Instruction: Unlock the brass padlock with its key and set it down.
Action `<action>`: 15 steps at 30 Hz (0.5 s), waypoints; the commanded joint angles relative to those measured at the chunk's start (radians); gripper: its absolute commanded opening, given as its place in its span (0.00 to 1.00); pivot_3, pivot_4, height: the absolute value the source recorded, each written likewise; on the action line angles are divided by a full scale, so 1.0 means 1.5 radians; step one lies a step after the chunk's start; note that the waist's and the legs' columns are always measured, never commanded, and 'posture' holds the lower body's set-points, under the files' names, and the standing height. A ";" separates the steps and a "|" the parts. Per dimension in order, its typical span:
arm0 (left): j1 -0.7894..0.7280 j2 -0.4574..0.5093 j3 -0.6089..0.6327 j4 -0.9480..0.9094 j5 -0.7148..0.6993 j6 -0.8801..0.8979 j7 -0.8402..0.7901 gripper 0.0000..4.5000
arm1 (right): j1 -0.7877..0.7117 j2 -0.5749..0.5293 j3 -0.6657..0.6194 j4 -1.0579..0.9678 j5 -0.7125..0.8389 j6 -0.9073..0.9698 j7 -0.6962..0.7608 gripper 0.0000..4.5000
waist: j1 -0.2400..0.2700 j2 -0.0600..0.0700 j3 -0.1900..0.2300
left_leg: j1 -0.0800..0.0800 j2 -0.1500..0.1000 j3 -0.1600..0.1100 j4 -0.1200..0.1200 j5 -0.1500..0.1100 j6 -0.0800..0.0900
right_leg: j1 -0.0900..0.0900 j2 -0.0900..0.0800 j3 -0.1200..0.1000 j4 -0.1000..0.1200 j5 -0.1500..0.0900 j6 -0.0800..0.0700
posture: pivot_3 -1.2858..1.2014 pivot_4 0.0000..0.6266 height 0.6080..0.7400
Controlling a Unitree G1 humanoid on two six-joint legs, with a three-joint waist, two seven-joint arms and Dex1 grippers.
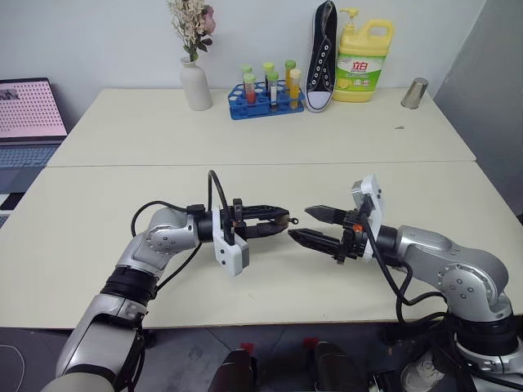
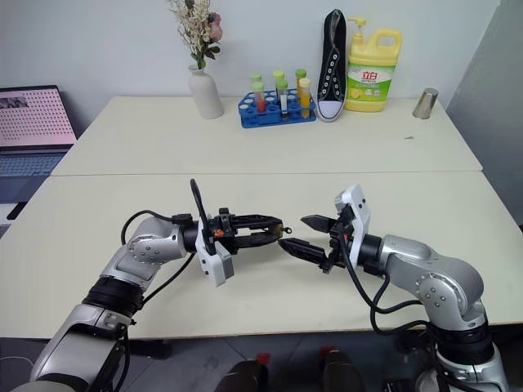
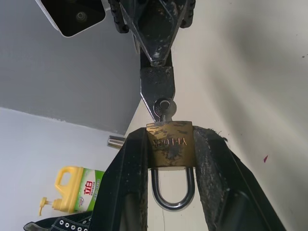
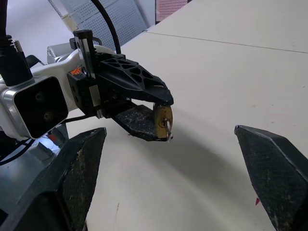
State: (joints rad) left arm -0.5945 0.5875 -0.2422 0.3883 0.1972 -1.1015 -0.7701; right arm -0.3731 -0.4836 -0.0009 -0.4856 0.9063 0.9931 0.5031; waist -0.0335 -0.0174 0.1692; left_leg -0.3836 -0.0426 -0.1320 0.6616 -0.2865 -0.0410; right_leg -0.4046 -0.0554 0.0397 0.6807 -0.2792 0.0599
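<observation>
Left gripper [image 1: 276, 222] holds level above the table [image 1: 270, 131], fingers clamped on the brass padlock [image 3: 170, 145]; right gripper [image 1: 314, 226] faces it just to the right, jaws spread wide, holding nothing; the key [image 3: 164, 109] sits in the padlock's keyway, toward the right gripper.

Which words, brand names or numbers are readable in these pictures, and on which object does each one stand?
Stamped letters on the small brass padlock, held in the left pincer: worn and seen upside down, not surely readable.
Two large red Chinese characters, likely "立白", on the green label of the yellow detergent bottle; the smaller print there is too small to read.
Laptop screen: pink dotted pattern, no legible text.
No other text is legible.
</observation>
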 commanded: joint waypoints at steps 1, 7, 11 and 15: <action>-0.008 0.008 -0.004 -0.019 -0.002 -0.009 0.021 0.21 | -0.012 0.000 0.000 -0.007 0.007 0.003 0.003 0.72 | 0.000 0.000 0.000 | 0.000 0.000 0.000 0.000 0.000 0.000 | 0.000 0.000 0.000 0.000 0.000 0.000 | 0.52 0.24 1.00; -0.007 0.011 -0.012 -0.021 0.004 -0.010 0.032 0.21 | -0.018 -0.001 0.001 -0.004 0.008 0.007 0.002 0.23 | 0.000 0.000 0.000 | 0.000 0.000 0.000 0.000 0.000 0.000 | 0.000 0.000 0.000 0.000 0.000 0.000 | 0.52 0.24 1.00; -0.007 0.012 -0.018 -0.024 0.006 -0.008 0.039 0.21 | -0.021 -0.002 0.006 -0.005 0.006 0.011 0.008 0.00 | 0.000 0.000 0.000 | 0.000 0.000 0.000 0.000 0.000 0.000 | 0.000 0.000 0.000 0.000 0.000 0.000 | 0.52 0.24 1.00; -0.008 0.013 -0.020 -0.026 0.010 -0.008 0.044 0.21 | -0.024 -0.004 0.010 -0.005 0.009 0.013 0.013 0.00 | 0.000 0.000 0.000 | 0.000 0.000 0.000 0.000 0.000 0.000 | 0.000 0.000 0.000 0.000 0.000 0.000 | 0.52 0.24 1.00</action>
State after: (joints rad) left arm -0.5947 0.5962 -0.2731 0.3858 0.2167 -1.1027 -0.7278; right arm -0.3854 -0.4874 0.0196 -0.4746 0.9050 1.0139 0.5045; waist -0.0330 -0.0174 0.1692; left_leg -0.3837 -0.0426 -0.1320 0.6617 -0.2865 -0.0410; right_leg -0.4046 -0.0555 0.0397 0.6807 -0.2792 0.0599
